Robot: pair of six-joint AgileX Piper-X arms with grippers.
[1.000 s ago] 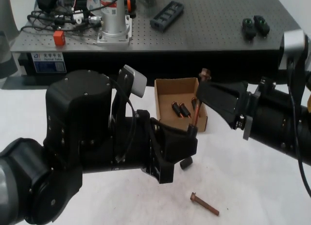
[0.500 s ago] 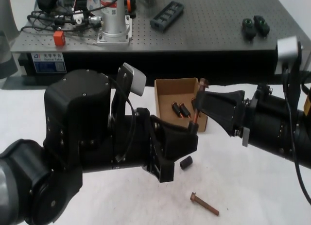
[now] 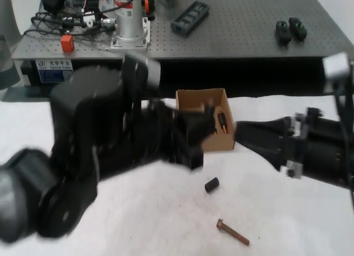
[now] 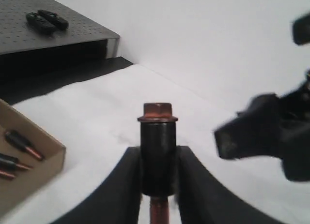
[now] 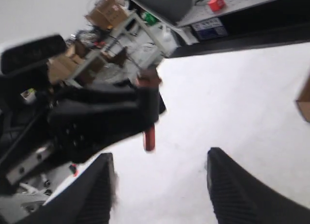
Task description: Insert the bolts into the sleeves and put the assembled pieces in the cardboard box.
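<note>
The left gripper [image 4: 158, 157] is clamped on a black sleeve [image 4: 157, 137]. The two fingers press the sleeve's sides, and the sleeve stands upright between them. A copper bolt [image 4: 157, 111] runs through the sleeve, with its six-sided head sitting on the upper end and its shank sticking out below. The right wrist view shows the same piece side-on, held clear above the white cloth [image 3: 287, 212].

In the high view the left arm fills the left and centre of the frame. Its tip is smeared there, and it overlaps the middle of the cardboard box [image 3: 224, 142] in that view, though it is held up in the air, apart from the box.

The box sits in the upper centre of the cloth with its open top facing up. Inside it lie several assembled pieces [image 4: 19, 139], each a dark sleeve with a copper end poking out.

The right gripper [image 5: 159, 156] has its jaws spread wide with nothing between them. In the high view it comes in from the right edge, its tip just right of the box and apart from it.

A loose sleeve [image 3: 212, 184] lies on the cloth below the box, near the centre of the frame. A loose bolt [image 3: 233, 233] lies on its side near the lower edge, well apart from both grippers. A metal table [image 3: 249, 24] with rows of holes spans the top of the frame behind the cloth.
</note>
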